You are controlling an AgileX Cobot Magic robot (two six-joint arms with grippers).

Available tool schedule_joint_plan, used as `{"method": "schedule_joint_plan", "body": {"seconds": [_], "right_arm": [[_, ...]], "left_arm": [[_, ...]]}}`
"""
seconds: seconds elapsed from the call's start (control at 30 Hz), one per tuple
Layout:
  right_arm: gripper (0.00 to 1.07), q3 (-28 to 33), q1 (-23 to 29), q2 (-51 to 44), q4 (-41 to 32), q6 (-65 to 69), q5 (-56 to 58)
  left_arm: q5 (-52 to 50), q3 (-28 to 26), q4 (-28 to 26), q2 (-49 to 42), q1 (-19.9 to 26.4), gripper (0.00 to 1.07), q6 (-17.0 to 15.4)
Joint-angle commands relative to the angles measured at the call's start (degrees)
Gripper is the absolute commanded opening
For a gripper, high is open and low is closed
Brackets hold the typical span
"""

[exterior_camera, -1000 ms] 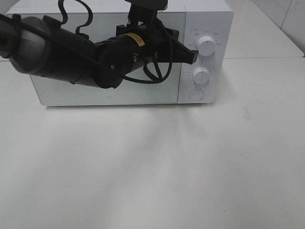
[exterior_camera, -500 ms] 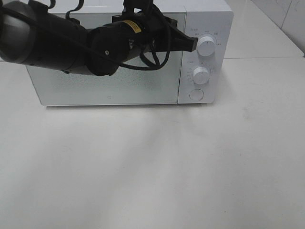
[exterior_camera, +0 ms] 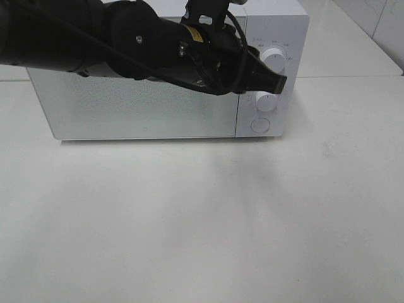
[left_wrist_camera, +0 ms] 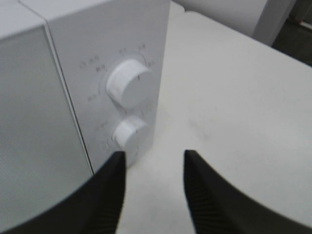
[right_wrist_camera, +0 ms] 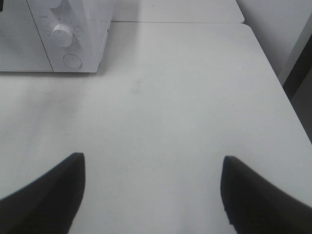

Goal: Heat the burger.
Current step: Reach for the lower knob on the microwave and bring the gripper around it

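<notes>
The burger is out of view. A white microwave (exterior_camera: 139, 107) stands at the back of the table with its door closed. My left arm reaches across its door. The left gripper (exterior_camera: 279, 81) hangs in front of the control panel, between the upper knob (exterior_camera: 274, 58) and the lower knob (exterior_camera: 266, 101). In the left wrist view, the left gripper (left_wrist_camera: 152, 156) stands open and empty, just short of the lower knob (left_wrist_camera: 129, 134) and below the upper knob (left_wrist_camera: 127, 87). My right gripper (right_wrist_camera: 151, 163) is open and empty above bare table.
A round button (exterior_camera: 260, 125) sits under the knobs. The right wrist view shows the microwave (right_wrist_camera: 29, 44) far off, the white table (right_wrist_camera: 170, 97) and its edge by a dark gap (right_wrist_camera: 300, 73). A second white table (exterior_camera: 353, 44) adjoins at the back right.
My left arm has swung right, carrying the gripper from left of the upper knob to in front of the panel between the knobs. Its jaws have parted.
</notes>
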State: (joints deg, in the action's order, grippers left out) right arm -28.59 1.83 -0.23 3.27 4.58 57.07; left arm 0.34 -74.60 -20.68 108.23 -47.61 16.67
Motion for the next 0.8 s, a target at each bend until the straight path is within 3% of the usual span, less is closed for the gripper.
{"method": "schedule_joint_plan", "body": {"seconds": [0.03,0.07,0.1,0.13,0.27,0.33,0.6,0.8], "right_arm": [[0.74,0.0,-0.4,-1.5,-0.2,0.2,-0.1],[0.74,0.0,-0.4,-1.5,-0.2,0.2,-0.1],[0.74,0.0,-0.4,-1.5,-0.2,0.2,-0.1],[0.74,0.0,-0.4,-1.5,-0.2,0.2,-0.1],[0.74,0.0,-0.4,-1.5,-0.2,0.2,-0.1],[0.74,0.0,-0.4,-1.5,-0.2,0.2,-0.1],[0.74,0.0,-0.4,-1.5,-0.2,0.2,-0.1],[0.74,0.0,-0.4,-1.5,-0.2,0.2,-0.1]], "left_arm": [[9.9,-0.3,-0.1,-2.0,-0.3,0.83,0.1],[9.9,-0.3,-0.1,-2.0,-0.3,0.83,0.1],[15.4,-0.3,0.2,-2.6,-0.3,1.01,0.0],[18.6,-0.3,0.6,-3.0,-0.3,1.02,0.0],[25.8,-0.3,1.5,-4.3,-0.3,1.01,0.0],[34.4,-0.3,2.5,-6.2,-0.3,1.01,0.0],[48.2,-0.3,6.1,-11.6,-0.3,1.01,0.0],[57.1,-0.3,10.7,-16.3,0.5,1.00,-4.4]]}}
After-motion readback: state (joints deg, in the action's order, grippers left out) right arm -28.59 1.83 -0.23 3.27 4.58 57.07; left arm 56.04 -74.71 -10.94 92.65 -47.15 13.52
